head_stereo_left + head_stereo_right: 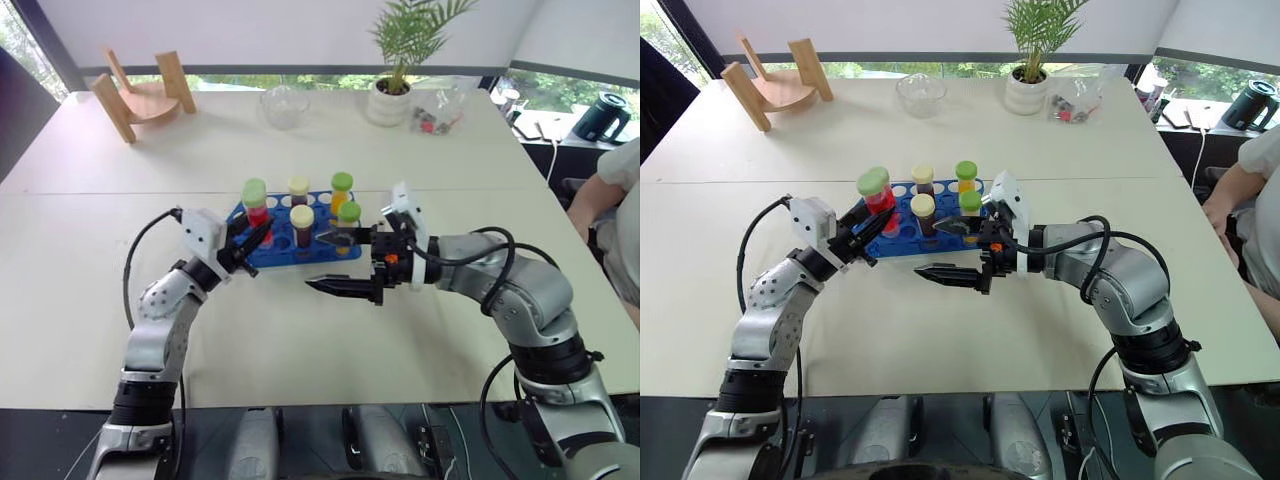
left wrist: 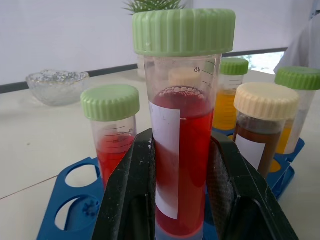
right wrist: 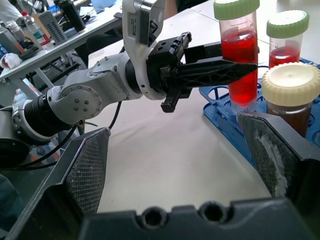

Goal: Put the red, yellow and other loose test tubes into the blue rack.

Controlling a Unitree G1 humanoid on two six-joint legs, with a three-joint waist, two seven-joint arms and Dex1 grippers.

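Observation:
The blue rack [image 1: 281, 259] stands mid-table and holds several capped tubes: one red [image 2: 112, 142], brown ones [image 2: 260, 137] and two yellow-orange ones [image 2: 227, 107]. My left gripper [image 1: 250, 240] is shut on a red test tube [image 2: 182, 150] with a green cap, held upright at the rack's left end. The tube's lower end is down at the rack; I cannot tell if it sits in a hole. My right gripper [image 1: 315, 260] stands open at the rack's front edge, pointing left toward the left gripper [image 3: 235, 70], with nothing between its fingers [image 3: 272, 150].
At the back of the table are a wooden stand [image 1: 145, 95], a glass bowl [image 1: 285, 105], a potted plant [image 1: 395, 90] and a clear bag of small items [image 1: 437, 115]. A person [image 1: 610, 190] sits at the table's right edge.

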